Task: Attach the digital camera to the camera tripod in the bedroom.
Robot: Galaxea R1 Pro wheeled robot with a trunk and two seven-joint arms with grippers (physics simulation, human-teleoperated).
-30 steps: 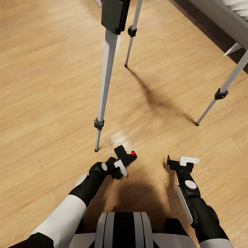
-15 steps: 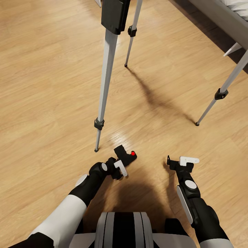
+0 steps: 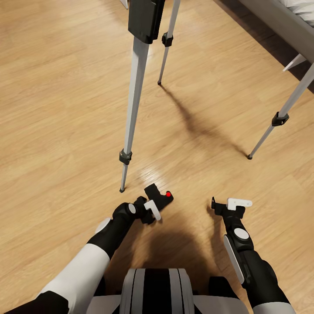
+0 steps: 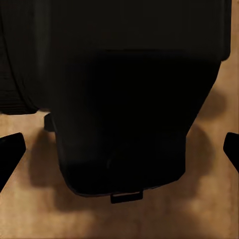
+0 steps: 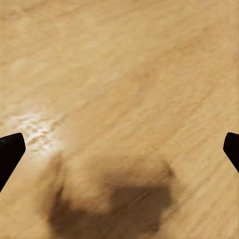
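The digital camera (image 3: 159, 195), small and black with a red button, lies on the wood floor just in front of my base. My left gripper (image 3: 149, 206) is right behind it and open. In the left wrist view the camera body (image 4: 124, 99) looms large between the widely spread fingertips (image 4: 11, 149), with no contact visible. The camera tripod stands ahead, its nearest silver leg (image 3: 133, 104) planted just left of the camera and its black upper part (image 3: 145, 17) at the top edge. My right gripper (image 3: 226, 203) hangs open and empty over bare floor (image 5: 119, 74).
Two more tripod legs land farther off, one straight ahead (image 3: 168, 43) and one at the right (image 3: 283, 114). The grey bed's edge (image 3: 279, 17) crosses the top right corner. Light plank floor (image 3: 56, 109) spreads wide on the left.
My left arm has crept a little forward, bringing its gripper closer to the camera. The right arm and the tripod have not moved.
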